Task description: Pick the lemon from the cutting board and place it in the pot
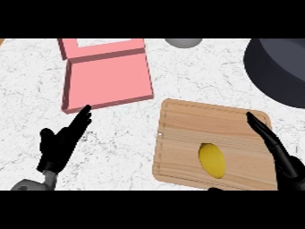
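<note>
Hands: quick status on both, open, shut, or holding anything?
Left hand: open, fingers straight, holding nothing, over the counter near the pink box.
Right hand: open, fingers straight, beside the lemon, not holding it.

You have bright, even light over the white marble counter, with no glare. Just beyond your right hand, the dark pot drops only a faint shadow. The lemon beside that hand looks flat, evenly lit.

Wood-grain cutting board – white marbled counter
</note>
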